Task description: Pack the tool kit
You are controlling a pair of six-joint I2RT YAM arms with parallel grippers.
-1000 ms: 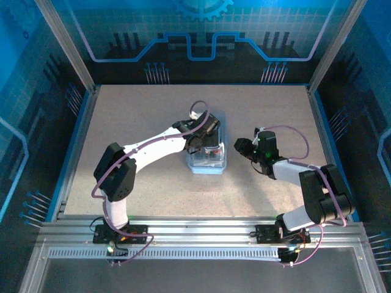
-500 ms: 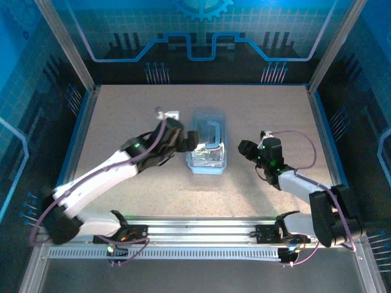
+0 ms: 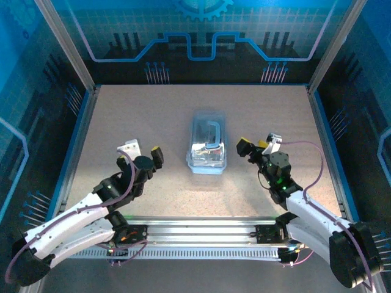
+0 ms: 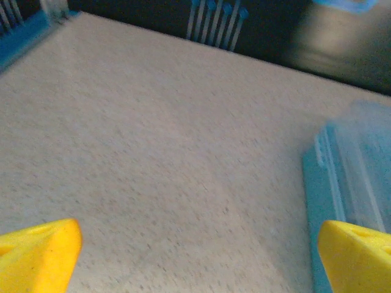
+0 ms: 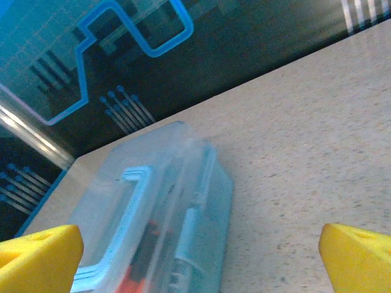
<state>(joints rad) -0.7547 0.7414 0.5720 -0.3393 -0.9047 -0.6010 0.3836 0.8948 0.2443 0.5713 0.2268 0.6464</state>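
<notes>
Beige speckled table (image 3: 122, 116) inside a blue-lit enclosure carries the whole scene. On it the left gripper (image 3: 142, 154) hangs high near the front-left, its yellow-tipped fingers spread wide with nothing between them; its wrist view shows bare tabletop in the gap and the case (image 4: 357, 177) off to the right. A second ago this gripper sat right over the case, half a second ago it was just beside the case's left wall, and now it is well apart from it, drawn back toward its base. The right gripper (image 3: 258, 145) is likewise spread and empty, and it has mostly just risen, though it stays nearer the case than the left one does. The case (image 3: 208, 141) lies at the table's middle between the two arms, lid (image 5: 140, 183) down, handle (image 3: 211, 135) on top, with red and black tools (image 5: 143, 256) showing through the clear plastic. Whether the front latch is snapped cannot be told. Both arms retreating from a shut case suggests the packing is finished or very nearly so.
</notes>
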